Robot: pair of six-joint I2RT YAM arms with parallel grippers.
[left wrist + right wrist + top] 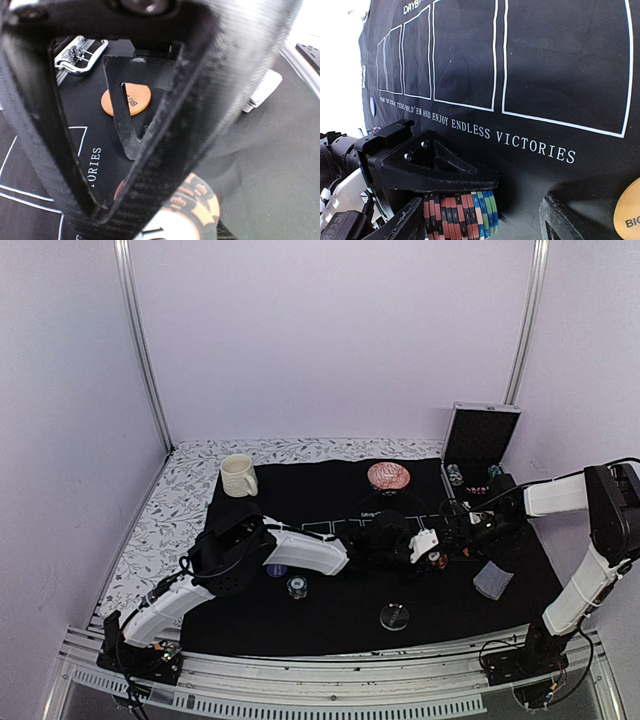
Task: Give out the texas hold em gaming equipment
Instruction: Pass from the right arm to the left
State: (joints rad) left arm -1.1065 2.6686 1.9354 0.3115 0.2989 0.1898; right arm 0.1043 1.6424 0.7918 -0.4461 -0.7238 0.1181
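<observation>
On the black mat [330, 612], left claw [432, 551] grips a striped chip stack [465, 216]; right claw [457, 530] state unclear.

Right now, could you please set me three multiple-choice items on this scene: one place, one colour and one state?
1. The cream mug stands on the mat at: A) its near edge; B) its far-left corner; C) its right edge.
2. The lettered disc in the left wrist view is: A) orange; B) green; C) white.
3. The case is: A) shut; B) open; C) upside down.
Key: B, the mug sits at that corner; A, the disc shows orange; B, its dark inside faces the camera.
</observation>
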